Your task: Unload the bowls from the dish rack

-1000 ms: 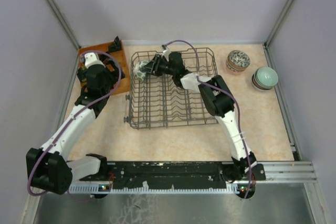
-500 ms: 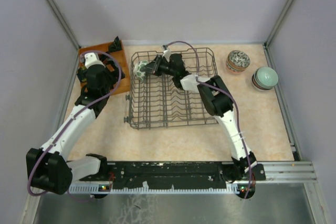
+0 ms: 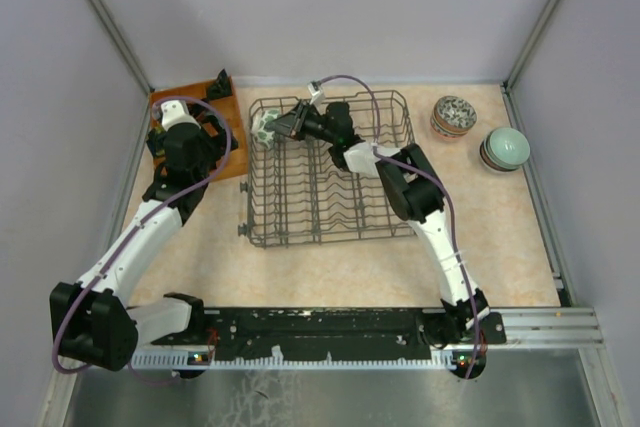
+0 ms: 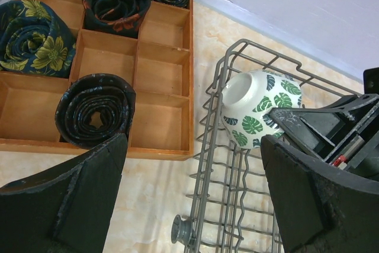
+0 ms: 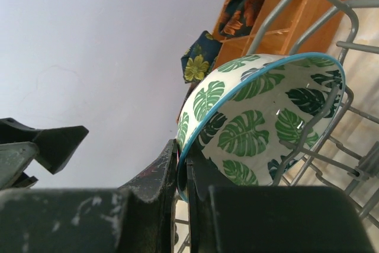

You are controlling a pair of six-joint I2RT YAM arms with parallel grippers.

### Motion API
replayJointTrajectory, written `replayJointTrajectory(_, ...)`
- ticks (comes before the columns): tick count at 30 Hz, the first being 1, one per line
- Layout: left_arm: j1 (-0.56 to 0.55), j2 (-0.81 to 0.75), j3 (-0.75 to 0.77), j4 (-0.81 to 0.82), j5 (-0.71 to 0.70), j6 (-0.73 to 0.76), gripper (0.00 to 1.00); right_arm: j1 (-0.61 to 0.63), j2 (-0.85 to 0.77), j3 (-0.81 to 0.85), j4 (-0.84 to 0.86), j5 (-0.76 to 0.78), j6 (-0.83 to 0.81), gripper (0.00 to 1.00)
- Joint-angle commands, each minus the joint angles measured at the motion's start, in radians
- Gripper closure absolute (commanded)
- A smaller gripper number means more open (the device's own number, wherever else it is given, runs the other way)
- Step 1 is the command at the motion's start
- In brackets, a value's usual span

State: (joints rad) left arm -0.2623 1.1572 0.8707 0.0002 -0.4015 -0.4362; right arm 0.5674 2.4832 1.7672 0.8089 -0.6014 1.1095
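Note:
A white bowl with green leaves [image 3: 264,126] [image 4: 257,106] [image 5: 260,128] is tipped on its side at the far left corner of the dark wire dish rack [image 3: 330,197] [image 4: 218,146]. My right gripper [image 3: 284,125] [image 5: 182,167] is shut on its blue rim, one finger inside and one outside. The left gripper [image 3: 212,137] [image 4: 192,205] hangs open and empty above the orange tray. A speckled bowl [image 3: 453,116] and a pale green bowl [image 3: 506,148] stand on the table to the right of the rack.
An orange-brown compartment tray [image 3: 190,105] [image 4: 160,69] with rolled dark fabric [image 4: 95,109] lies at the far left, close to the rack. Grey walls close in the back and both sides. The rack's upright tines surround the held bowl.
The right gripper's jaws closed onto the leaf bowl's rim. The bowl has shifted slightly toward the back left corner of the rack. The left arm has not moved.

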Motion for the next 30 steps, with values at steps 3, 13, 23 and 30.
replayJointTrajectory(3, -0.001, -0.008, 0.0, 0.011, -0.011, 0.01, 0.01, 0.0, -0.07, 0.024, 0.186, -0.034, 0.039, 1.0)
replayJointTrajectory(13, -0.002, -0.016, 0.004, 0.001, -0.022, 0.009, 0.01, -0.004, -0.136, -0.009, 0.223, -0.038, 0.037, 1.0)
replayJointTrajectory(23, -0.002, -0.028, 0.01, -0.006, -0.043, 0.009, 0.01, -0.013, -0.237, -0.058, 0.255, -0.043, 0.034, 1.0)
replayJointTrajectory(30, -0.002, -0.046, 0.022, -0.012, -0.06, 0.01, 0.01, -0.034, -0.373, -0.141, 0.192, -0.019, -0.034, 1.0)
